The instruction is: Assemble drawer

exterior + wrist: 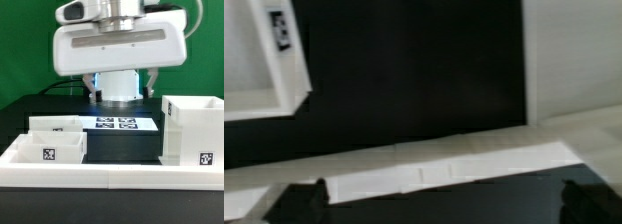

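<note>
The drawer lies in three separate white parts on the black surface (14, 112), none fitted to another. The largest, the shell (188, 128), stands upright to the exterior view's right of the marker board (125, 123) and nearer the camera than it; it is a tall plain box with its open side facing up, and one black-and-white tag (207, 158) sits low on its near face. To the exterior view's left of the marker board are the two low open-topped trays: the rear tray (62, 124) roughly level with the board, and the front tray (66, 150) closer to the camera, overlapping the rear one in this view so that I cannot tell whether they touch. The front tray carries a small square tag on its near wall. Both sit level and show nothing inside. Bare black surface (120, 146) lies just in front of the marker board, between the trays and the shell, and the white rail (110, 178) runs along the near edge in front of all of them. The pincer (123, 92) hangs near the white rail, clear of every part; its two dark fingers (97, 90) are spread wide, with nothing between them and touching nothing. The wrist view is blurred, but it shows the fingertips well apart at the frame edge over bare black surface.
</note>
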Robot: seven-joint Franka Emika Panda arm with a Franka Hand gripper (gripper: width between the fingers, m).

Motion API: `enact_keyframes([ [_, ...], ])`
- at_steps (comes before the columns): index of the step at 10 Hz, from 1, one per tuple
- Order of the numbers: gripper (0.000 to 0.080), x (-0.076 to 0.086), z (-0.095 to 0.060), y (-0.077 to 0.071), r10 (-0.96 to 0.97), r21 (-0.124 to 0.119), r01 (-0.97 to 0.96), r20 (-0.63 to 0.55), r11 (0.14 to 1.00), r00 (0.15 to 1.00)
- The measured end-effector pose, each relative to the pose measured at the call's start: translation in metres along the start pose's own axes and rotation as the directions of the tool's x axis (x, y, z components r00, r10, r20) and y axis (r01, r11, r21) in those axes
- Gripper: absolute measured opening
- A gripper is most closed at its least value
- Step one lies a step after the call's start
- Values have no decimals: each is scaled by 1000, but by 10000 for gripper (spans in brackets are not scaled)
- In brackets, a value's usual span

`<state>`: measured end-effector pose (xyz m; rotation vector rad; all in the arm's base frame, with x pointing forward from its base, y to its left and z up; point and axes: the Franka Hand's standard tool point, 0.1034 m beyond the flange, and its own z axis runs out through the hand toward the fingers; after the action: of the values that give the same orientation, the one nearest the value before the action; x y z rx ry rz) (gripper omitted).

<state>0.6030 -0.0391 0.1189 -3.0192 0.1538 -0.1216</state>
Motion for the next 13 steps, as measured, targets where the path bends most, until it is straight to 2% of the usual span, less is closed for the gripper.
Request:
enact_keyframes([
  [4,649,-2,3,3,-16,-1,16,5,1000,1000],
  [6,649,-16,11,30,-42,-13,42,27,999,999],
  [8,649,-28,25,54,-31,-45,31,6,998,1000],
  [9,649,-30,34,64,-34,-70,32,-27,997,999],
  [10,649,-30,43,70,-41,-86,37,-48,996,998],
  [11,649,-30,47,69,-43,-90,38,-53,995,998],
  [13,649,-30,46,69,-43,-89,39,-54,995,998],
])
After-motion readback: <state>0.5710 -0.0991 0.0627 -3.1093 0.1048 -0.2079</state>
